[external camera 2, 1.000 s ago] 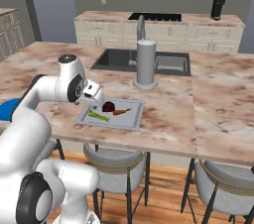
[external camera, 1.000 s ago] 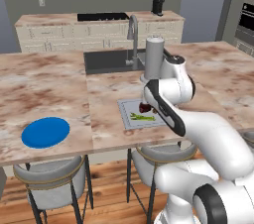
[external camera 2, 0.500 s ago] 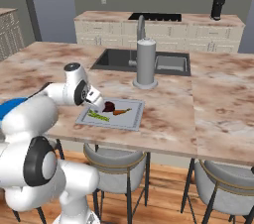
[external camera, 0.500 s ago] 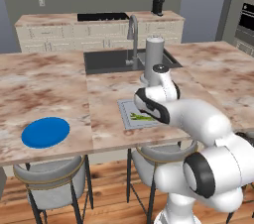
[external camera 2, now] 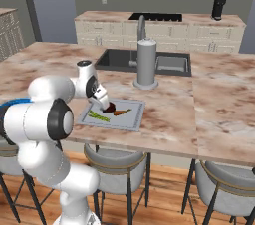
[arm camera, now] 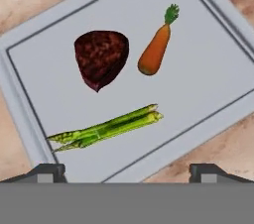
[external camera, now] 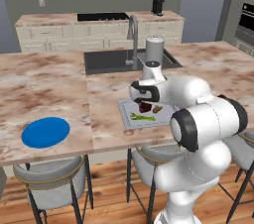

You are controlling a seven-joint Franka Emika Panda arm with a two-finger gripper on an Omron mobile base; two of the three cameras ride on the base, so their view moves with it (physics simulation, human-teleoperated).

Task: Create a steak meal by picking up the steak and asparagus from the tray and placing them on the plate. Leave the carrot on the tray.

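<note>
The pincer (arm camera: 126,171) hangs spread and empty over the tray (arm camera: 208,59), where steak (arm camera: 101,58), asparagus (arm camera: 106,128) and carrot (arm camera: 155,49) lie apart. Best to centre on the steak, drop straight down, and close across its narrower width, clear of the carrot

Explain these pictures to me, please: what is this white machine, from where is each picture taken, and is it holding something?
It is a white robot arm on a driving base in a rendered kitchen. Two cameras ride on the base, behind the arm to its left and right; a third sits on the hand, looking along its fingers. On the marble counter lies a grey tray with a steak, asparagus and a carrot, none touching. A blue plate waits further along the counter. The hand hovers over the tray, open, holding nothing.
</note>
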